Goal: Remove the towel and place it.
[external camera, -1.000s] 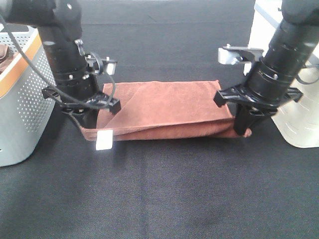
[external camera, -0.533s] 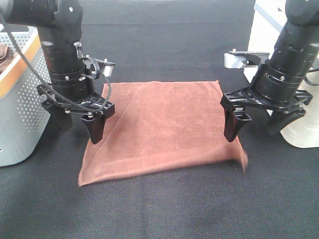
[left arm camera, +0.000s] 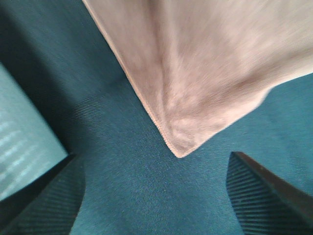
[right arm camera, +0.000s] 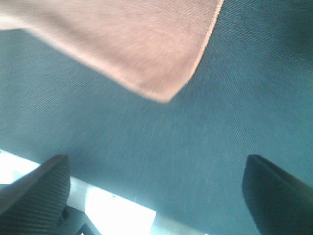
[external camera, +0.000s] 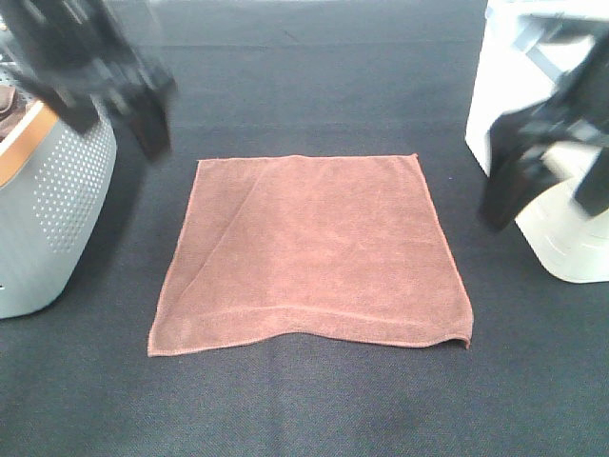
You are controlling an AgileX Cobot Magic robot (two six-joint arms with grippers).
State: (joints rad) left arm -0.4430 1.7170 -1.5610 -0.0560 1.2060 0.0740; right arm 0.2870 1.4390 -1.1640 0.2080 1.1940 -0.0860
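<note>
The reddish-brown towel [external camera: 309,248] lies spread flat on the black table, nothing touching it. My left gripper [external camera: 114,119] is blurred, raised over the basket's edge, up and to the left of the towel's far left corner, and it is open and empty. My right gripper [external camera: 547,195] is also blurred, open and empty, off the towel's right edge. In the left wrist view a towel [left arm camera: 205,63] corner lies beyond the open left gripper [left arm camera: 156,205]. In the right wrist view another corner of the towel [right arm camera: 132,44] lies beyond the open right gripper [right arm camera: 156,196].
A grey perforated basket [external camera: 48,209] with an orange rim stands at the left, a scrap of dark brown fabric [external camera: 8,100] showing inside. The grey basket [left arm camera: 19,147] also shows in the left wrist view. A white container [external camera: 561,238] stands at the right.
Both grippers opened and let go of the towel, which dropped from a folded hang to lie flat. Both arms then rose and swung outward.
</note>
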